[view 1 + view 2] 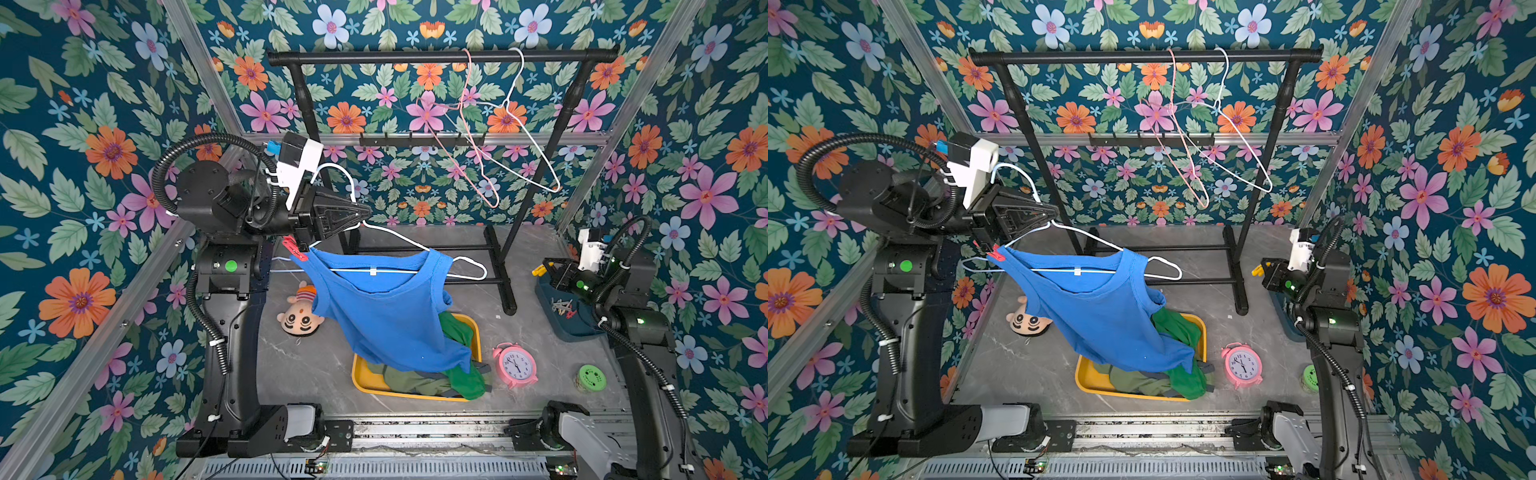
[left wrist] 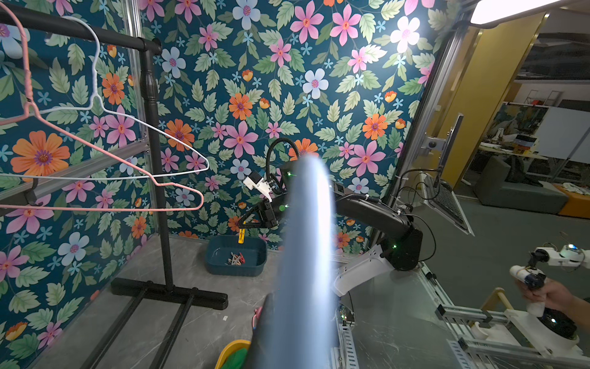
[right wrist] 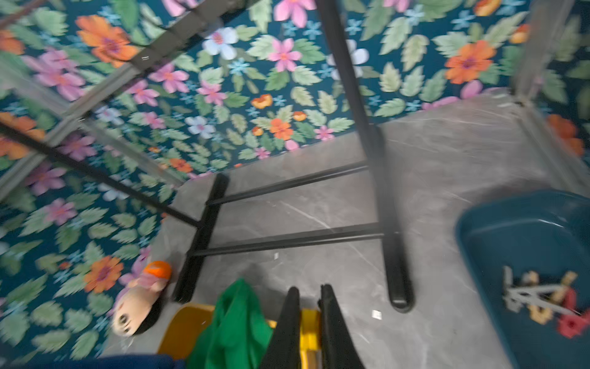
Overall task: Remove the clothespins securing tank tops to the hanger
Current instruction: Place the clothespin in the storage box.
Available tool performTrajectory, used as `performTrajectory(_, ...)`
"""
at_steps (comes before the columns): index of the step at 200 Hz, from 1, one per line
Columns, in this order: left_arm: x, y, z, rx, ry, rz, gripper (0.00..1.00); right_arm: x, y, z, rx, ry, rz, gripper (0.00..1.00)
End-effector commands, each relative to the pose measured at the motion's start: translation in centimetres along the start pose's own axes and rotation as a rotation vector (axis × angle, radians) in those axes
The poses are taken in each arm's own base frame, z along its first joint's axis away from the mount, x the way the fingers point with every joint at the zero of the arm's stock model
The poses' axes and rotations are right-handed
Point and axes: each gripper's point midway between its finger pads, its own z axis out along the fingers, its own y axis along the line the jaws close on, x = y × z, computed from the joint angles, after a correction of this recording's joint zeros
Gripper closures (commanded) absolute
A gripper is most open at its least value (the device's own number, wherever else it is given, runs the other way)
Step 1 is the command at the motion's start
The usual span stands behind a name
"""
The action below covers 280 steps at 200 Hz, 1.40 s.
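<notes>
Left gripper (image 1: 362, 213): jaws pressed together on the neck of the white hanger (image 1: 395, 235), holding it clear of the worktop (image 1: 316, 365).
Blue tank top (image 1: 386, 316): hangs from that hanger, its hem over the yellow tray (image 1: 360, 384).
Red clothespin (image 1: 295, 248): the only clip visible on the hanger. It clamps the shirt strap at the hanger's 9 o'clock end, just beside the left wrist and at 8 o'clock from the left jaws.
Red clothespin axis: slanted, running from 10 o'clock to 4 o'clock in both top views.
Right gripper (image 1: 547, 266): jaws pinching a yellow clothespin (image 2: 241, 235), whose long axis slants from lower left to upper right in both top views.
Bin (image 2: 236, 267): sits below the yellow clothespin in the left wrist view; loose clips lie inside.
Step in hand (judged): releasing the yellow clip into the bin.
Governing relation (judged): the red clothespin lies at 9 o'clock from the right gripper, well apart, across the shirt. The left arm is nearer but occupied, so the right arm must reach across.
</notes>
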Motion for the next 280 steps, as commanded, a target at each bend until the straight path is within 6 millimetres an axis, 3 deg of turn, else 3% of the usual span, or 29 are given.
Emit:
performTrajectory(1,-0.3,-0.2,0.0,0.003,-0.003,0.030,1.00,0.3,-6.2,0.7,0.240,-0.048,0.107,1.00)
performTrajectory(25,-0.4,0.0,0.0,0.002,-0.003,0.035,1.00,2.0,-11.6,2.4,0.433,-0.062,0.150,1.00)
performTrajectory(54,-0.4,0.1,0.0,0.001,-0.004,0.036,1.00,4.8,-16.0,5.4,0.562,-0.006,0.181,1.00)
performTrajectory(87,-0.3,-0.1,0.0,0.003,-0.002,0.038,1.00,6.0,-20.0,7.0,0.637,-0.005,0.247,0.99)
performTrajectory(124,-0.3,-0.3,0.0,0.001,-0.004,0.040,1.00,7.1,-23.1,8.5,0.702,0.050,0.232,0.96)
performTrajectory(168,0.0,0.2,0.0,0.002,-0.002,0.027,1.00,9.0,-24.7,10.9,0.706,0.148,0.258,0.90)
performTrajectory(217,0.0,-0.1,0.0,0.004,-0.001,0.030,1.00,11.6,-25.9,12.9,0.710,0.283,0.277,0.70)
performTrajectory(245,-0.1,-0.2,0.0,0.006,-0.001,0.034,1.00,11.0,-25.6,12.9,0.701,0.270,0.292,0.60)
performTrajectory(280,-0.1,-0.1,0.0,0.008,0.000,0.030,1.00,8.3,-24.4,12.1,0.681,0.207,0.284,0.47)
